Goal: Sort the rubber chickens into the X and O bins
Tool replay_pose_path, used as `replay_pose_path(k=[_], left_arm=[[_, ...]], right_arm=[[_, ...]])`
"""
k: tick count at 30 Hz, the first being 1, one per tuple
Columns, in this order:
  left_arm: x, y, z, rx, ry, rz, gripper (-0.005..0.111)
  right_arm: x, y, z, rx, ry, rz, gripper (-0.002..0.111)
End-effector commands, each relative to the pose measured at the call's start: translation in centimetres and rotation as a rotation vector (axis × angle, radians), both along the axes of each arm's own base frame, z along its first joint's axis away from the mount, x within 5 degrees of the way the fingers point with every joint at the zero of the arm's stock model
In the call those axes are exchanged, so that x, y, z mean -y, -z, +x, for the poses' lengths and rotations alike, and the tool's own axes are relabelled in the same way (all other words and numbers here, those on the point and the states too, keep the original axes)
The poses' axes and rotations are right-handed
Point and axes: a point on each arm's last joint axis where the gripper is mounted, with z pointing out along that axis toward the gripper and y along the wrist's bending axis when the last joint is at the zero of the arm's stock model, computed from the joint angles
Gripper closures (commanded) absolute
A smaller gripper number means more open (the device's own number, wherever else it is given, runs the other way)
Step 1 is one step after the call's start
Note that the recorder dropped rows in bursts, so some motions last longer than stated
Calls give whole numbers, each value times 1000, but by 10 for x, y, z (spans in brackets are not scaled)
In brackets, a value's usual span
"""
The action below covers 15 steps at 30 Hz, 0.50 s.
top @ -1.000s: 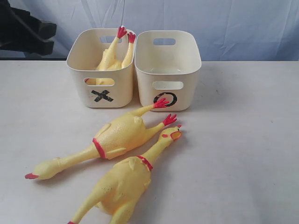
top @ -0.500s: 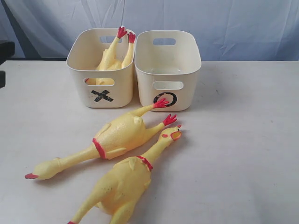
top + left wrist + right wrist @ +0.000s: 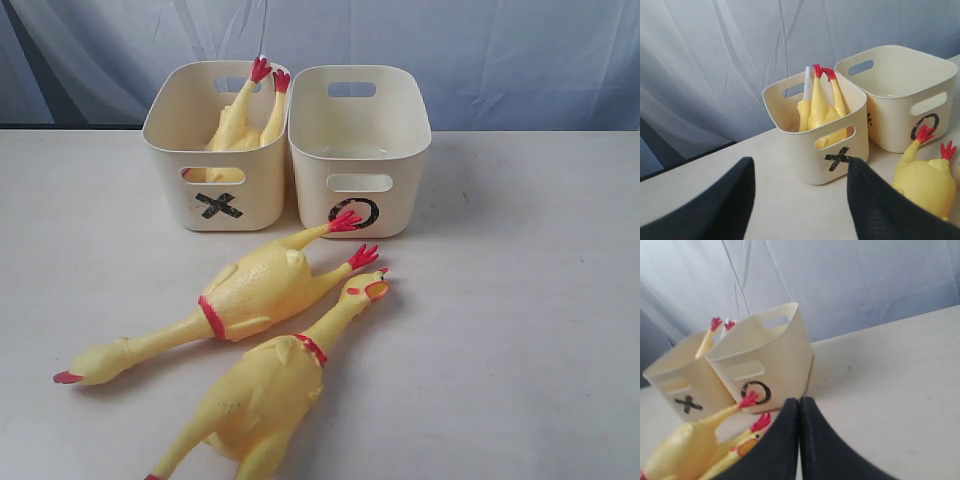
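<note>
Exterior view of a pale table (image 3: 520,330). Nearest, a long yellow rubber chicken (image 3: 262,392) with a red neck band lies unsorted, head toward the bins. Just behind it lies a second yellow rubber chicken (image 3: 240,298), red feet close to the cream plastic tub marked with a black O (image 3: 405,205), which looks empty. Beside that, the matching cream tub marked X (image 3: 262,195) holds a third chicken (image 3: 240,122), feet above the rim. One appears sorted; two remain. Neither arm shows here. In the wrist views, the left tool (image 3: 800,167) has its jaws wide apart and holds nothing, facing the X tub. The right tool (image 3: 800,405) is pressed closed and empty, near the chickens.
</note>
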Motion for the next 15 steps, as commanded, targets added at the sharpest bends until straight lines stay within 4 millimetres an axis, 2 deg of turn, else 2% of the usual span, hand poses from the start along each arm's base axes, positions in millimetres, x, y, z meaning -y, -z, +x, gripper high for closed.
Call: replay_pose_path(k=[1, 4, 10, 15], left_arm=[[2, 8, -21, 0, 60, 18, 54], [4, 14, -33, -33, 106, 34, 60], [3, 20, -55, -49, 153, 111, 106], [0, 18, -64, -18, 117, 72, 106]], right_arm=[[3, -7, 1, 59, 39, 170, 108], [4, -9, 1, 76, 51, 177, 108], [8, -13, 2, 124, 87, 198, 108], [11, -17, 2, 122, 123, 460, 108]])
